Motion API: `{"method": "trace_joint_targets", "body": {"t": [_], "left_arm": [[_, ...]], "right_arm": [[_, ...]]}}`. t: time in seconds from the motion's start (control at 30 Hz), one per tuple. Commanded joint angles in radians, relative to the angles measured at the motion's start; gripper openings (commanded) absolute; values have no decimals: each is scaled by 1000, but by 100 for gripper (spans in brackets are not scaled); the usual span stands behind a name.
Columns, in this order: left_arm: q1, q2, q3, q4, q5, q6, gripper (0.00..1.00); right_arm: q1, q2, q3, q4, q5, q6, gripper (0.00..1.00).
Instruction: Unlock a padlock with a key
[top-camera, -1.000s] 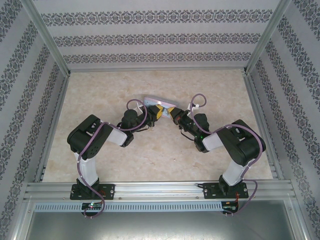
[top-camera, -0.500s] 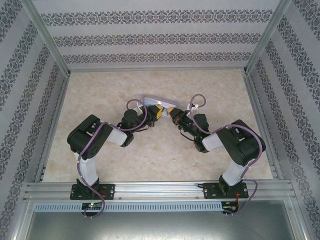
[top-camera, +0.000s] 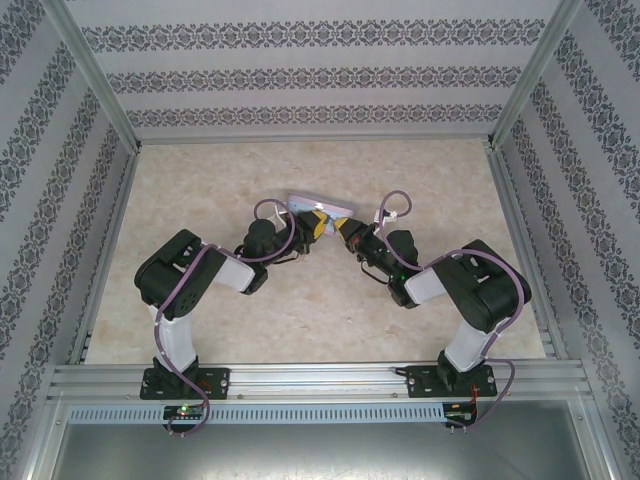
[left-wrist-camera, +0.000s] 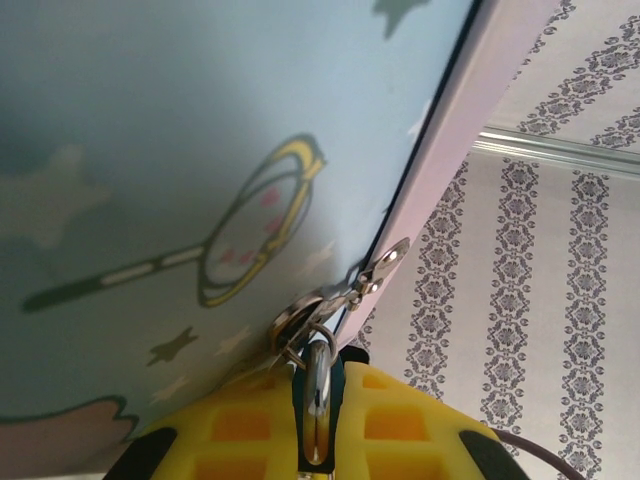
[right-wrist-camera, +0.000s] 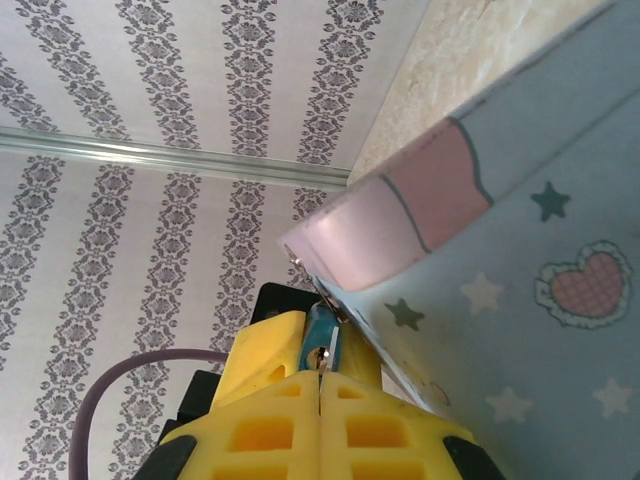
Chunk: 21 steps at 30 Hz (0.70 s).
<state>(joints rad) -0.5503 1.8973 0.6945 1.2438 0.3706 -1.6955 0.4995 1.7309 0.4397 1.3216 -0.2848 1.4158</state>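
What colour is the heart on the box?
The heart is checked pink with a white frilly edge, on the blue tin box. Best in the right wrist view.

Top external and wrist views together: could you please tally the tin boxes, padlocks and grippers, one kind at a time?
Tin box: 1
Padlock: 1
Grippers: 2, the left gripper and the right gripper
Total: 4

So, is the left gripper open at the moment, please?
No, the left gripper is shut on the padlock hanging from the tin box.
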Motion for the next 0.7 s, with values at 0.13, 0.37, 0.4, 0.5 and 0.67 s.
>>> {"method": "trace_joint_targets", "body": {"t": [0.13,0.37,0.4,0.5,0.67], "left_arm": [[-16,-14,12,78,47,16,0],[-16,-10,11,73,55,23,0],[-16,-10,11,72,57,23,0],[-16,-11,10,73,59,23,0],[-16,-11,13,72,61,22,0]], "right_arm": [[-24,-35,-45,60,-46,-9,0],[-45,-66,-81,58,-65,-18,0],[-46,-67,-78,58,-66,-19,0],[-43,-62,-64,56,-72,-15,0],[-33,-48,-34,56,-81,-9,0]]}}
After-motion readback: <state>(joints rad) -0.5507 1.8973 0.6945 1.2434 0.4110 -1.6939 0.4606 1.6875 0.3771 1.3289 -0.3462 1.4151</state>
